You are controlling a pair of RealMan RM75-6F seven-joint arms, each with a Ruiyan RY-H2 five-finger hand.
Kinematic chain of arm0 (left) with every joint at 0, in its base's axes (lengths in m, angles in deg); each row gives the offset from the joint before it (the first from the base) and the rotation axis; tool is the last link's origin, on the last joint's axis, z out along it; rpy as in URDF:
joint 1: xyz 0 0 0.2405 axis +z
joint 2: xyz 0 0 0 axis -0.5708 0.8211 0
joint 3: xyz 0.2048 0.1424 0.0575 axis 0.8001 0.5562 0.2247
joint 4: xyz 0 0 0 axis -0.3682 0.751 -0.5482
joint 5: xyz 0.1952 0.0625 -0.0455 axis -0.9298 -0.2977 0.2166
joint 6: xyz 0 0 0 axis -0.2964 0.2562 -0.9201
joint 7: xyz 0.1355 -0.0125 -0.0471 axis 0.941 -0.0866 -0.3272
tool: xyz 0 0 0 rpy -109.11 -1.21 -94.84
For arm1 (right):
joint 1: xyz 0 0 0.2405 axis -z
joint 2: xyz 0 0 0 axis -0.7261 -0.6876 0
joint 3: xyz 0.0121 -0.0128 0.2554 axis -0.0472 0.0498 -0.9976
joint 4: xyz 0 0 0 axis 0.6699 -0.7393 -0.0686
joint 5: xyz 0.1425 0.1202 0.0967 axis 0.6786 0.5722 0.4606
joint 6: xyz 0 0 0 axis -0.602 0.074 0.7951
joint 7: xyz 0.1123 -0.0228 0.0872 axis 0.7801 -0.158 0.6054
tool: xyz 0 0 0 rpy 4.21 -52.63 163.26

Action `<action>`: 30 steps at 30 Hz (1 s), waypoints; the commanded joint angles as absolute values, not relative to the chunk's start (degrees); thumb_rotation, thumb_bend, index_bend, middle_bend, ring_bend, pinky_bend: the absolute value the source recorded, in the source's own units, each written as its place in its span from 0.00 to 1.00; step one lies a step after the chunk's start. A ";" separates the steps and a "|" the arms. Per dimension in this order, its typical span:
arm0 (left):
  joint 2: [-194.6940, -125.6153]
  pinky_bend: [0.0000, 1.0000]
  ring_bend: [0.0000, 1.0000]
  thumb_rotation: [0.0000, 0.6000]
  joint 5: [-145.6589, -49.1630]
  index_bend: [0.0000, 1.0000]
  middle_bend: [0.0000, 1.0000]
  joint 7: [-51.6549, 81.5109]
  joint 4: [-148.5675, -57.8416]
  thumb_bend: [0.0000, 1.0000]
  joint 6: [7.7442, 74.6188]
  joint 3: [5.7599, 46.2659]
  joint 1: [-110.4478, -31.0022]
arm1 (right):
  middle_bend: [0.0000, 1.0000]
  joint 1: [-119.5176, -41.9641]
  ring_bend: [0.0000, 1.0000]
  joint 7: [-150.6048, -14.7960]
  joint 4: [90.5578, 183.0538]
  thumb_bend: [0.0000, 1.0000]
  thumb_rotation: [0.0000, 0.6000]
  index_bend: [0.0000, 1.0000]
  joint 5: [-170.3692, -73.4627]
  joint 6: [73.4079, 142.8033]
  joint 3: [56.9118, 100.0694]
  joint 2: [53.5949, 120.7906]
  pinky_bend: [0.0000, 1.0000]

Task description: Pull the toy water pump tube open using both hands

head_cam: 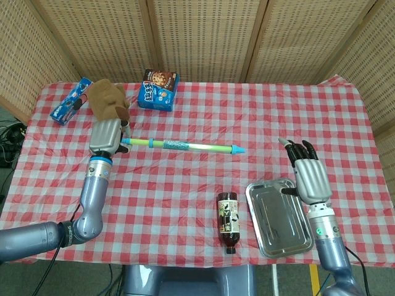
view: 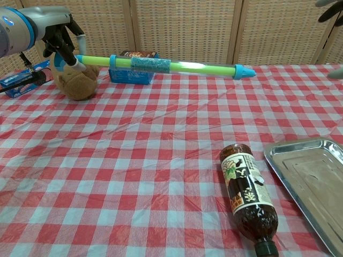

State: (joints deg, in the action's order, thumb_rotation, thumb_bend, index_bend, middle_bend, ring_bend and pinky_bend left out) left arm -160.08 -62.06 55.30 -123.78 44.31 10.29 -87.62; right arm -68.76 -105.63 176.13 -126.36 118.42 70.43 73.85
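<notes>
The toy water pump tube (head_cam: 182,146) (view: 161,63) is a long green tube with blue collars and a blue tip, held level above the table. My left hand (head_cam: 106,136) (view: 61,40) grips its handle end at the left. My right hand (head_cam: 305,177) hovers over the table's right side with fingers spread and nothing in it, well right of the tube's blue tip (head_cam: 237,149). In the chest view only its fingertips (view: 328,3) show at the top right corner.
A brown bottle (head_cam: 227,221) (view: 248,197) lies on the red checked cloth beside a metal tray (head_cam: 278,217) (view: 311,181). At the back left are a brown plush toy (head_cam: 107,102) (view: 76,83), a blue snack box (head_cam: 158,89) and a blue packet (head_cam: 70,100).
</notes>
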 commanded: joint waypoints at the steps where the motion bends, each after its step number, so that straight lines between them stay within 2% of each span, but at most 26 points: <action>1: -159.69 0.73 0.86 1.00 -61.44 0.89 0.92 54.80 -123.39 0.58 43.71 9.76 -88.00 | 0.45 -71.94 0.42 -109.37 176.90 0.18 1.00 0.17 -122.28 117.32 67.92 75.13 0.26; 4: -159.20 0.73 0.86 1.00 -61.03 0.89 0.92 54.64 -123.27 0.58 43.35 9.44 -88.37 | 0.56 -74.03 0.53 -112.04 177.31 0.19 1.00 0.19 -118.59 116.74 66.51 75.62 0.33; 8: -158.42 0.73 0.86 1.00 -60.78 0.89 0.92 54.38 -123.48 0.58 43.27 9.03 -88.74 | 0.80 -76.25 0.77 -114.56 177.30 0.20 1.00 0.26 -115.52 117.09 65.28 76.60 0.46; 11: -157.98 0.73 0.86 1.00 -60.52 0.89 0.92 54.37 -123.55 0.58 43.22 9.03 -88.99 | 0.93 -77.49 0.90 -116.09 176.82 0.20 1.00 0.31 -114.30 117.71 65.16 77.62 0.55; 13: -157.89 0.73 0.86 1.00 -60.25 0.89 0.92 54.20 -123.49 0.58 43.12 9.01 -89.17 | 0.98 -78.37 0.95 -117.18 176.26 0.20 1.00 0.34 -113.57 117.97 65.22 78.29 0.60; 17: -157.99 0.73 0.86 1.00 -59.27 0.89 0.92 54.02 -123.15 0.58 42.54 9.23 -89.72 | 1.00 -80.20 1.00 -118.45 175.81 0.20 1.00 0.39 -110.90 117.94 65.00 79.44 0.63; 30: -158.98 0.73 0.86 1.00 -56.29 0.89 0.92 53.28 -123.87 0.58 42.09 9.05 -91.74 | 1.00 -84.55 1.00 -118.20 173.13 0.21 1.00 0.44 -106.87 118.54 64.54 83.29 0.63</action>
